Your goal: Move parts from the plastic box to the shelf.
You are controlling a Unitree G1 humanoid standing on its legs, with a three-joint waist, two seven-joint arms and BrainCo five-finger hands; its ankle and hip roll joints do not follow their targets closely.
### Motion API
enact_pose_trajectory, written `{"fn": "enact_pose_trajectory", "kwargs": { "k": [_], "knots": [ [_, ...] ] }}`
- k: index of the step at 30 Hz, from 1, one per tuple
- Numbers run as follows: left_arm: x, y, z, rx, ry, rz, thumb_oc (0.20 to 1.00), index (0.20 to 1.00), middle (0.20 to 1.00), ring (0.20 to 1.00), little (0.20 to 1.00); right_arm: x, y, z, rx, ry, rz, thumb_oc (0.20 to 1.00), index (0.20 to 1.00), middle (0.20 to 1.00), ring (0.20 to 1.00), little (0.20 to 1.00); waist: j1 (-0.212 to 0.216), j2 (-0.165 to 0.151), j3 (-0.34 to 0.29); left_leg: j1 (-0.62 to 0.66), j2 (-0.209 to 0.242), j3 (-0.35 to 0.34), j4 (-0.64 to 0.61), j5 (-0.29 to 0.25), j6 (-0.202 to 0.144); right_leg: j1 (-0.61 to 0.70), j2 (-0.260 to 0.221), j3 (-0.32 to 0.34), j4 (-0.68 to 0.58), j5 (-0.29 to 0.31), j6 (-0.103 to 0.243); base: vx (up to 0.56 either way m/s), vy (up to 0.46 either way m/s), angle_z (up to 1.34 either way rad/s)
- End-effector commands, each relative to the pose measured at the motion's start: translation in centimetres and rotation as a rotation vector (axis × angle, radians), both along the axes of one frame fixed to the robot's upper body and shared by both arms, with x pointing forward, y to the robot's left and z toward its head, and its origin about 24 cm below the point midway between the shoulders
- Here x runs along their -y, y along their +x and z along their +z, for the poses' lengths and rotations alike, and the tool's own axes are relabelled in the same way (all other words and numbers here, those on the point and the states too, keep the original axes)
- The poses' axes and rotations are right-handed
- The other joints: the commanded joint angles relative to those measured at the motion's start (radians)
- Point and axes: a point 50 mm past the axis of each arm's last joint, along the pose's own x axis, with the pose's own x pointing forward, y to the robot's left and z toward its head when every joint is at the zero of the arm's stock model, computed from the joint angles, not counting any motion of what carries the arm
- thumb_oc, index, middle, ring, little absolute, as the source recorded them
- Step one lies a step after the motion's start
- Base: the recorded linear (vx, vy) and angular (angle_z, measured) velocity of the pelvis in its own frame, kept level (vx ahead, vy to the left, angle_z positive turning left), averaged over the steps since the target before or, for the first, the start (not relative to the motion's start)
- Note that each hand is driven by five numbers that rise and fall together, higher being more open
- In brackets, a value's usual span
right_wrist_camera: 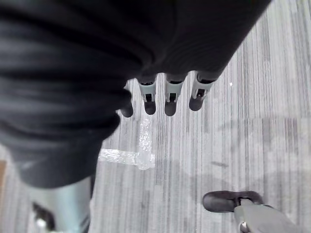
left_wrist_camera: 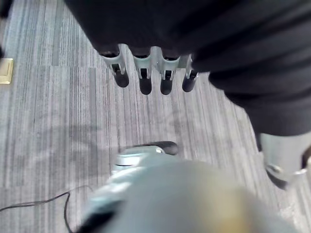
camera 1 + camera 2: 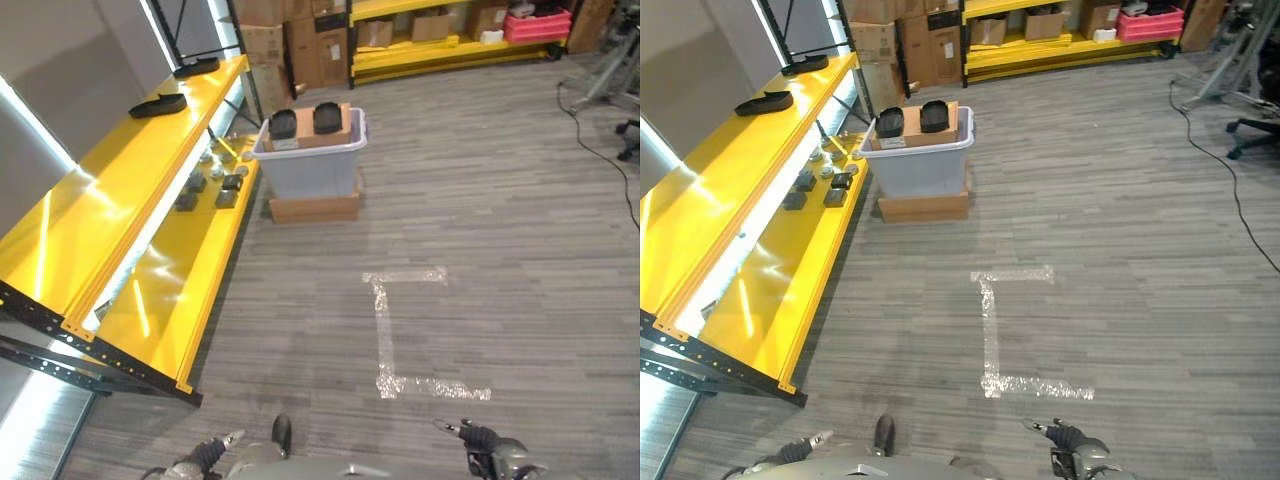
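A plastic box (image 3: 312, 160) holding black parts (image 3: 283, 124) stood beside a yellow shelf (image 3: 170, 250). The left robot hand (image 2: 146, 77) and right robot hand (image 1: 167, 99) hung empty, fingers relaxed.

left hand (image 2: 146, 73): fingers straight, holding nothing, hanging above the floor
floor (image 2: 58, 126): grey striped carpet

The grey striped floor (image 3: 500, 220) bears a flat cardboard box (image 3: 315, 208) at about twelve o'clock, with the plastic box (image 3: 310, 165) stacked on it, and strips of silver tape (image 3: 385, 335) forming a bracket nearer the middle. At ten o'clock the yellow shelf (image 3: 60, 250) stands on the floor. Its lower level (image 3: 175, 280) carries small dark parts (image 3: 210, 187), and its upper level holds two flat black pieces (image 3: 157, 104).
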Motion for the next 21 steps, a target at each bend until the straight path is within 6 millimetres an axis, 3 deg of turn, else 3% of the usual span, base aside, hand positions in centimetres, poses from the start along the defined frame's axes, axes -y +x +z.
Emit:
{"fn": "enact_pose_trajectory", "kwargs": {
  "k": [1,5,7,10,11,13,15,17,18,19,20,21],
  "knots": [
    [0.4,0.6,0.0,-0.017,0.019,-0.042,1.0,1.0,1.0,1.0,1.0,-0.3,-2.8,-0.9,-0.069,-0.001,-0.006,1.0,1.0,1.0,1.0,1.0,0.03,0.013,0.024,0.049,-0.08,-0.02,0.006,0.062,0.034,-0.002,0.0,0.115,0.026,-0.019,0.103,0.3,-0.008,-0.78],
    [0.2,0.7,0.0,-0.009,0.034,-0.063,1.0,1.0,1.0,1.0,1.0,-1.7,-4.1,-1.8,-0.116,0.037,0.005,1.0,1.0,1.0,1.0,1.0,0.031,0.017,-0.011,0.126,-0.073,-0.009,0.012,0.039,0.059,0.06,-0.022,0.127,0.02,-0.071,0.104,0.35,0.13,-0.64],
    [0.2,2.0,0.3,0.033,0.045,-0.084,1.0,1.0,1.0,1.0,1.0,-3.0,-5.7,-2.6,-0.166,0.073,0.016,1.0,1.0,1.0,1.0,1.0,0.021,0.009,-0.035,0.147,-0.078,0.007,0.025,0.003,0.077,0.058,-0.052,0.126,0.078,-0.1,0.119,0.31,0.181,0.0],
    [0.3,3.8,0.8,0.095,0.048,-0.094,1.0,1.0,1.0,1.0,1.0,-3.5,-6.8,-2.9,-0.209,0.081,0.026,1.0,1.0,1.0,1.0,1.0,0.017,0.006,-0.049,0.164,-0.089,0.011,0.037,-0.033,0.1,0.029,-0.074,0.139,0.186,-0.118,0.14,0.21,0.137,0.07],
    [0.4,4.6,1.1,0.121,0.049,-0.097,1.0,1.0,1.0,1.0,1.0,-3.6,-6.9,-2.9,-0.213,0.084,0.018,1.0,1.0,1.0,1.0,1.0,0.015,0.005,-0.046,0.169,-0.093,0.01,0.045,-0.044,0.105,0.01,-0.078,0.139,0.239,-0.112,0.15,0.16,0.129,-0.07],
    [0.5,6.3,1.6,0.167,0.056,-0.103,1.0,1.0,1.0,1.0,1.0,-3.6,-5.9,-2.8,-0.184,0.078,0.023,1.0,1.0,1.0,1.0,1.0,0.005,0.0,-0.01,0.192,-0.104,0.007,0.061,-0.068,0.126,-0.117,-0.076,0.164,0.44,0.02,0.196,0.07,0.082,0.11],
    [0.3,6.7,1.7,0.169,0.068,-0.111,1.0,1.0,1.0,1.0,1.0,-3.8,-4.9,-2.7,-0.156,0.075,0.031,1.0,1.0,1.0,1.0,1.0,-0.014,0.009,0.027,0.217,-0.084,0.004,0.058,-0.072,0.129,-0.2,-0.048,0.16,0.561,0.057,0.204,0.06,0.031,0.11],
    [0.2,6.3,1.6,0.145,0.076,-0.117,1.0,1.0,1.0,1.0,1.0,-3.9,-4.6,-2.6,-0.149,0.075,0.039,1.0,1.0,1.0,1.0,1.0,-0.017,0.021,0.03,0.237,-0.064,-0.001,0.041,-0.08,0.126,-0.234,-0.066,0.123,0.536,0.002,0.183,0.18,0.013,-0.04],
    [0.0,5.8,1.4,0.126,0.08,-0.106,1.0,1.0,1.0,1.0,1.0,-3.9,-4.4,-2.6,-0.144,0.074,0.042,1.0,1.0,1.0,1.0,1.0,-0.013,0.025,0.024,0.254,-0.054,0.0,0.021,-0.086,0.121,-0.255,-0.079,0.081,0.465,-0.032,0.173,0.25,-0.044,-0.17],
    [-0.1,5.3,1.2,0.106,0.081,-0.1,1.0,1.0,1.0,1.0,1.0,-3.9,-4.4,-2.6,-0.141,0.075,0.046,1.0,1.0,1.0,1.0,1.0,-0.019,0.022,0.022,0.277,-0.051,0.001,0.001,-0.093,0.117,-0.26,-0.084,0.044,0.381,-0.028,0.171,0.38,-0.117,-0.49],
    [-0.1,4.3,0.9,0.072,0.078,-0.099,1.0,1.0,1.0,1.0,1.0,-4.0,-4.4,-2.6,-0.142,0.071,0.058,1.0,1.0,1.0,1.0,1.0,-0.034,0.003,0.021,0.309,-0.058,0.004,-0.023,-0.109,0.11,-0.293,-0.057,0.02,0.228,0.016,0.181,0.37,-0.134,-0.69],
    [-0.1,4.0,0.8,0.061,0.078,-0.101,1.0,1.0,1.0,1.0,1.0,-4.1,-4.6,-2.7,-0.147,0.072,0.058,1.0,1.0,1.0,1.0,1.0,-0.042,0.0,0.025,0.322,-0.057,-0.004,-0.028,-0.114,0.108,-0.296,-0.04,0.036,0.201,0.028,0.181,0.37,-0.15,-0.71]
  ]
}}
